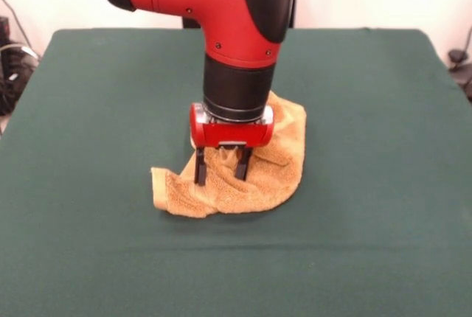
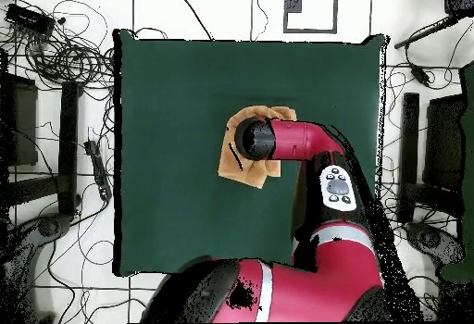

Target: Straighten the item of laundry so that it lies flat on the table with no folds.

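One claw [image 1: 220, 166], one towel [image 1: 254, 184], one table [image 1: 383, 184], one arm [image 1: 237, 59]. Claw: two black fingers [image 1: 200, 167] apart w/ a clear gap between them, pointing straight down, tips pressed into the towel's top surface; a ridge of cloth sits between them, but can't tell if it's pinched or just touched. Red claw housing sits right above the cloth. Arm comes straight down over the towel, wrist vertical, black collar then red link above; in the overhead view the arm [image 2: 296, 144] runs across from the base side and ends over the towel [image 2: 243, 168], covering its middle. Towel: golden-orange terry, not flat, bunched and folded over itself, lumpy near the fingers, one corner sticking out toward the left in the front view w/ an edge curled up. It lies roughly mid-table, well apart from all edges. Table [image 2: 167, 154] covered in dark green cloth.
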